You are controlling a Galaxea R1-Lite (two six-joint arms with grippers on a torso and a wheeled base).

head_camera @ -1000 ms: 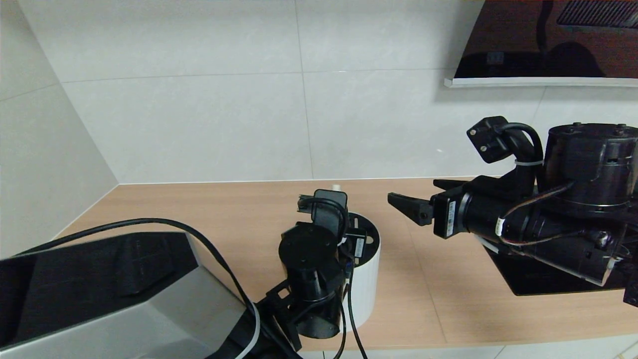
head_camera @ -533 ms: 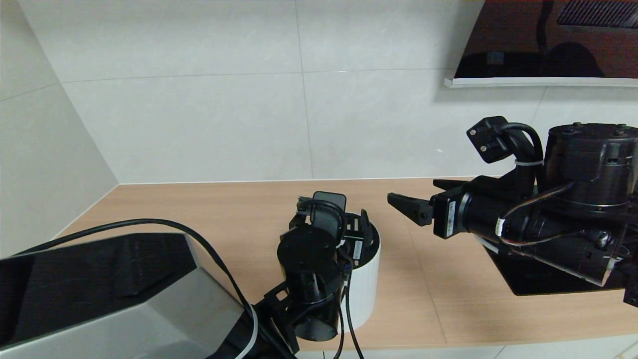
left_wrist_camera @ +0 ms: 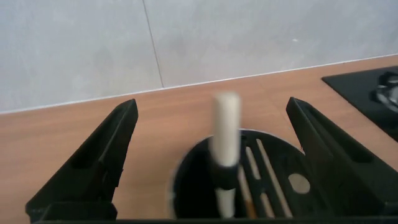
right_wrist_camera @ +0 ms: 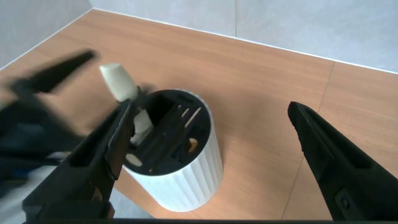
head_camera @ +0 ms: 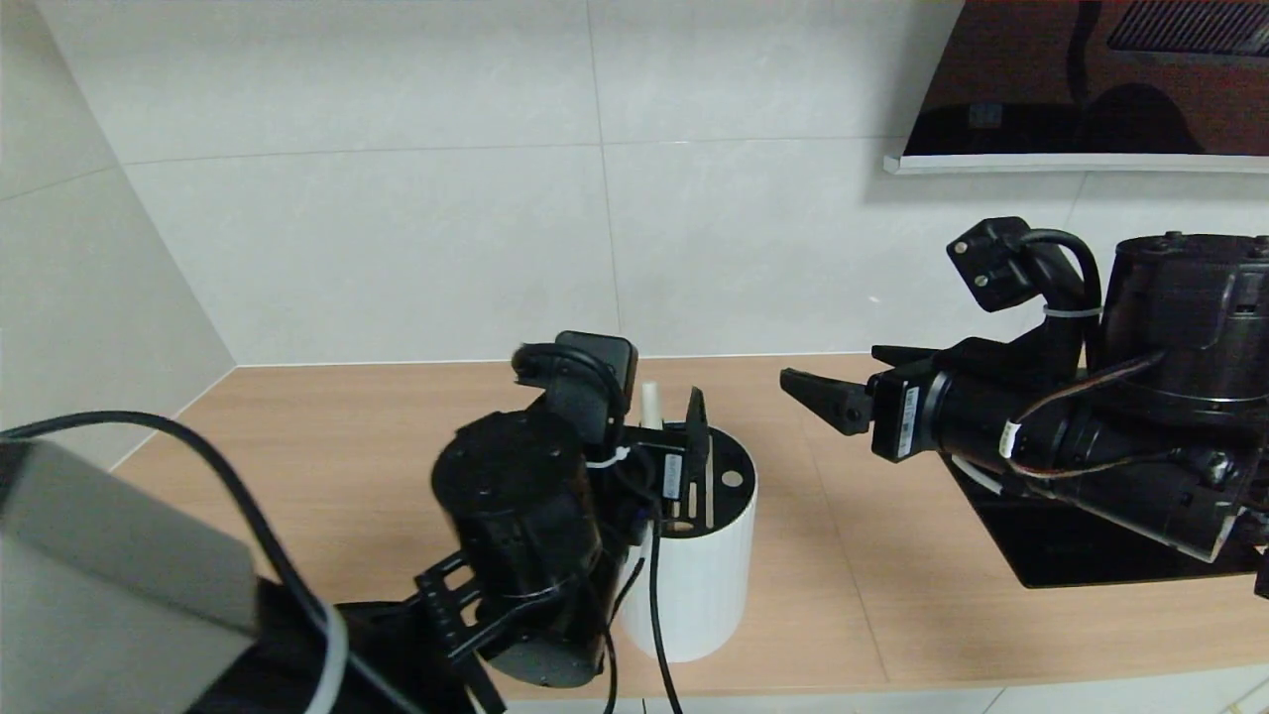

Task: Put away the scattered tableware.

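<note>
A white ribbed utensil holder [head_camera: 699, 565] with a slotted black top stands on the wooden counter. A utensil with a cream handle [head_camera: 650, 405] sticks upright out of it, and its slots are empty. My left gripper [head_camera: 662, 424] hangs just above the holder, open. Its fingers [left_wrist_camera: 106, 155] stand wide on either side of the handle [left_wrist_camera: 226, 134] without touching it. My right gripper [head_camera: 833, 375] is open in the air to the right of the holder, nothing between its fingers [right_wrist_camera: 339, 162]. The right wrist view has the holder [right_wrist_camera: 180, 168] and handle [right_wrist_camera: 121, 81] at the left.
A black cooktop [head_camera: 1071, 555] is set into the counter [head_camera: 377, 416] at the right, under my right arm. A dark range hood [head_camera: 1091, 79] hangs on the tiled wall above it. Bare counter lies left of and behind the holder.
My left gripper opened and rose away from the holder, drawing left and toward the camera. The cream-handled utensil stays standing in the holder. My right arm lifted slightly.
</note>
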